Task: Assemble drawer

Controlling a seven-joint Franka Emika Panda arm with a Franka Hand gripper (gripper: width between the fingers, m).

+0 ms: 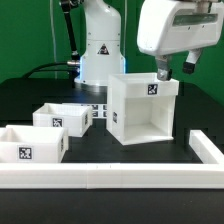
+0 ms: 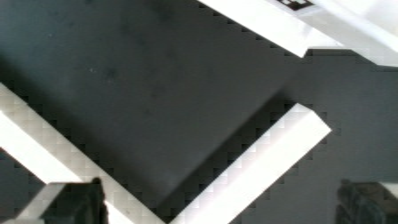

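The big white hollow cube casing [image 1: 143, 108] stands right of centre, its open side facing the front, with a tag on its top edge. Two small open-top trays lie at the exterior view's left, one [image 1: 62, 118] behind the other [image 1: 30, 142]. My gripper [image 1: 172, 68] hangs above the low white rail's front right corner, open and empty. In the wrist view its dark fingers [image 2: 63, 205] stand wide apart, and the gripper [image 2: 214, 205] is over a corner where two white rail pieces [image 2: 267, 150] meet.
A long low white rail [image 1: 110, 176] runs along the front and turns back at the right. The robot base [image 1: 100, 45] stands behind the trays. A thin white piece [image 1: 97, 108] lies between the rear tray and the casing. The white tagged casing [image 2: 267, 15] shows in the wrist view.
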